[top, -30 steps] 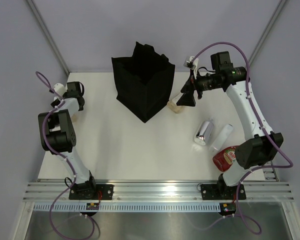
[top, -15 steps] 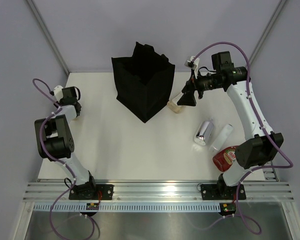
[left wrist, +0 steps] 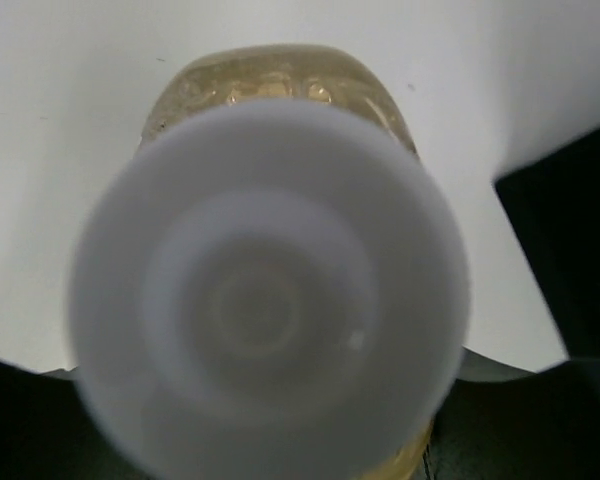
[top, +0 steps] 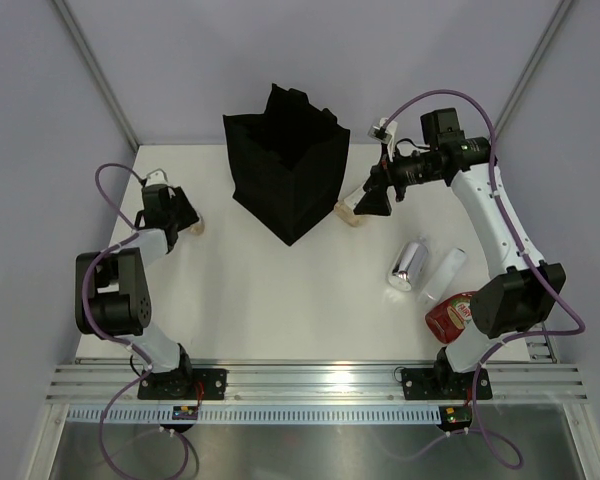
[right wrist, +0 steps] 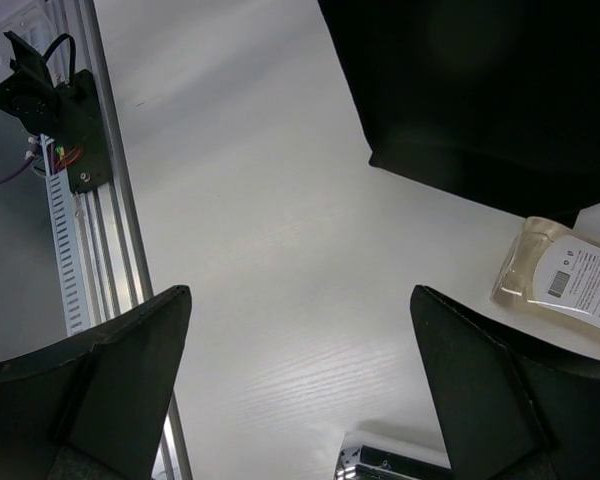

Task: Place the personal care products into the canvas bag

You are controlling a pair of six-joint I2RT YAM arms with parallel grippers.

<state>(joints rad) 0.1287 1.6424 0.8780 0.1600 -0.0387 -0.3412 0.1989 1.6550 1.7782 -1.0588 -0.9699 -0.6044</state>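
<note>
Bag: a boxy black fabric bag (top: 285, 175) stands upright at the back middle of the white table (top: 280, 300).
Left gripper: the left gripper (top: 183, 214) is clamped on an amber bottle (top: 194, 223). It is held over the table left of the bag, well apart from it. The bottle's white cap (left wrist: 270, 300) fills the wrist view, blurred.
Right gripper: the right gripper (top: 372, 198) hangs just right of the bag. Its fingers are spread wide with nothing between them.
Under the right gripper: a peach bottle (top: 352, 212) lies on the table at the bag's lower right corner. I cannot tell whether the two touch.
Further right: a silver bottle (top: 408, 264) and a white bottle (top: 445, 274) lie side by side. A red bottle (top: 450, 316) lies nearer the front, partly hidden behind the right arm (top: 500, 230).
Writing: the peach bottle carries a white label (right wrist: 580, 285) with a barcode and print too fine to read. The lettering on the red bottle is also too small to read.
Front edge: a metal rail (top: 320, 380) runs along the table.
</note>
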